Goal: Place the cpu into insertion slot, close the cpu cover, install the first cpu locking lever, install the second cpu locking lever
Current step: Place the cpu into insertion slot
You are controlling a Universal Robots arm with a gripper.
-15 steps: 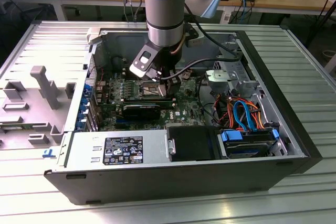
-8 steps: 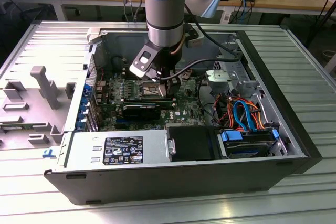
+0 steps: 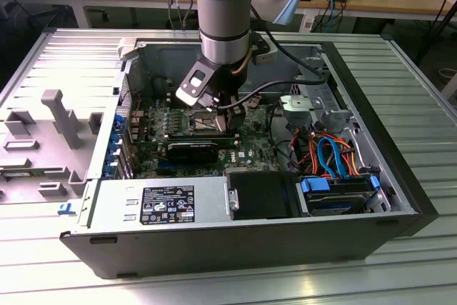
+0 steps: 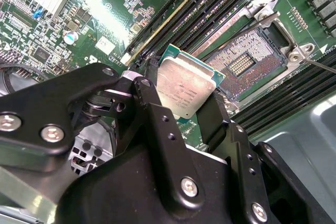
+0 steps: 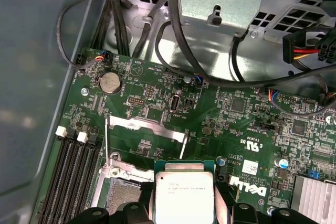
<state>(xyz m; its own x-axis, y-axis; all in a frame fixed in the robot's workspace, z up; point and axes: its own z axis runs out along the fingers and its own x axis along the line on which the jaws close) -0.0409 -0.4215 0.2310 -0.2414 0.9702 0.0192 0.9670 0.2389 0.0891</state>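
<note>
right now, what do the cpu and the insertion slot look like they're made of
The cpu, held in the gripper: matt silvery-grey metal lid, faintly printed, on a green board edge, likely laminate. The insertion slot: rim looks like bare bright steel, glinting at the corners; its bed is dark with fine metallic-looking contacts, probably plastic underneath.

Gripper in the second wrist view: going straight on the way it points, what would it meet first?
The gripper holds the cpu, so the cpu leads. It would probably touch the board or the memory slot ends beside the open insertion slot, not sit squarely in it; depth is unclear.
</note>
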